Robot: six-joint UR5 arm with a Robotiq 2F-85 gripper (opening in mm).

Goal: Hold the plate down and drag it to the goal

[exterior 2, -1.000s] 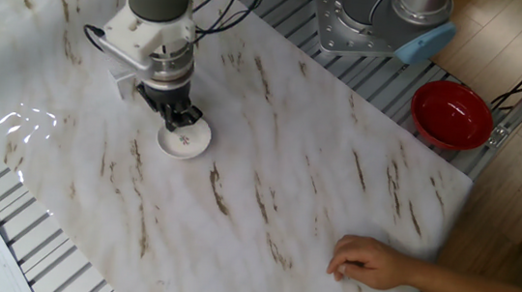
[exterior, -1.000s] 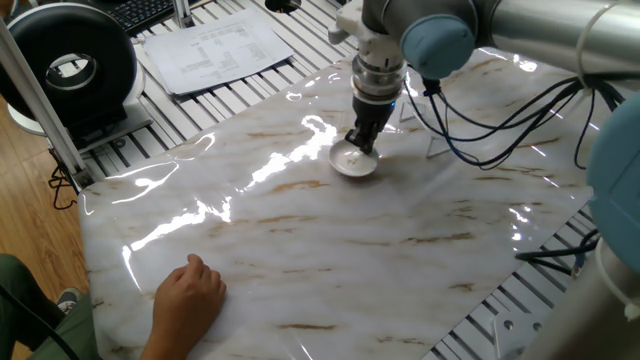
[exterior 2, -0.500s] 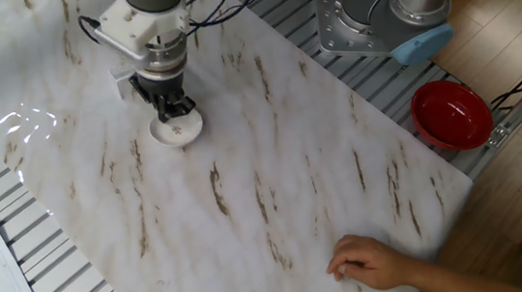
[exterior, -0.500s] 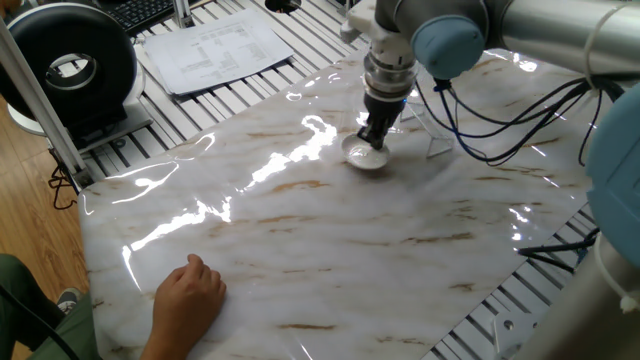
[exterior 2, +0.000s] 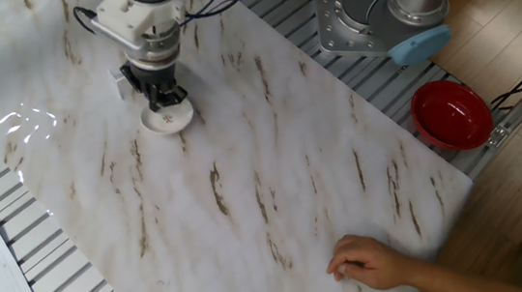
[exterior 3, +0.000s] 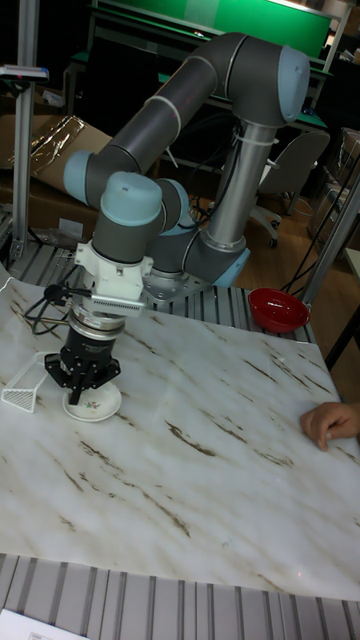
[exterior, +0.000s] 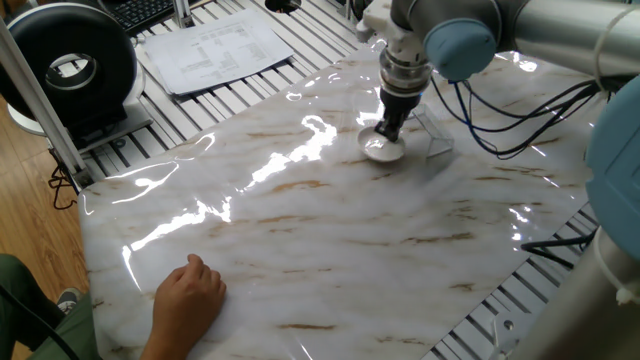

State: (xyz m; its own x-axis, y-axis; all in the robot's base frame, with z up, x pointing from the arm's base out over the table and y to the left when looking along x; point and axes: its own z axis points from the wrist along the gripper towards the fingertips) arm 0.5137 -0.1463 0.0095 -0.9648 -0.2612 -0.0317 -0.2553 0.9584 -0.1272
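The plate is a small white dish lying on the marble tabletop at the far side. My gripper stands upright over it with its fingers together, pressing their tips into the dish. The other fixed view shows the plate under the gripper near the table's left edge. The goal, a clear triangular outline, lies just right of the plate. In the tall view the goal sits immediately left of the plate and the gripper; they look almost touching.
A person's hand rests on the near table corner, seen also as the hand. A red bowl sits off the table's edge. Papers and a black round device lie beyond the table. Cables hang from the arm.
The gripper has dragged the plate steadily across the table toward the triangular goal, ending right beside it. The person's hand has stayed still.
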